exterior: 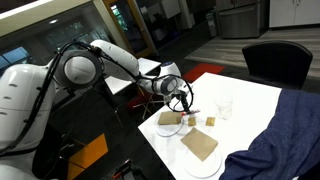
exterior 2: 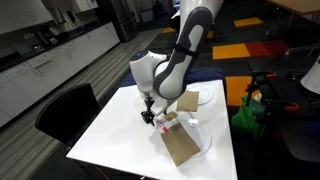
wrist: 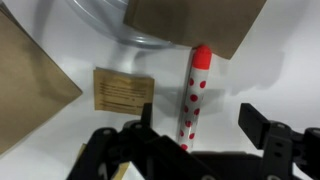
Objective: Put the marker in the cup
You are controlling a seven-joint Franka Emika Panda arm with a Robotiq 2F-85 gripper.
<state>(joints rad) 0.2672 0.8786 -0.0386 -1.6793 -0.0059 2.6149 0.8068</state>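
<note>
Nothing of the job is done yet, as I judge it. The thin red-pink marker with red dots on its paler barrel [wrist: 196, 90] lies flat on the white worktop [exterior: 255, 92]. My pincer [wrist: 200, 125] hangs low over it with the jaws spread wide, one finger on each side of the barrel and neither touching it, so I hold nothing. The small clear tumbler cup [exterior: 226, 105] stands upright and well apart from the marker, and looks empty. What remains is to close, lift, carry the marker across and drop it in.

Room is tight at the marker's red end. It lies right at the rim of the round white plate [wrist: 150, 40], by the corner of the big tan slab [wrist: 190, 20] that sits there. A small tan block [wrist: 122, 90] lies just beside one of my fingers, and another tan slab [wrist: 30, 90] fills the side beyond it. The barrel's other side is bare. The worktop around the cup is open, though a rumpled dark blue cloth [exterior: 285, 140] lies near it over the worktop's edge.
</note>
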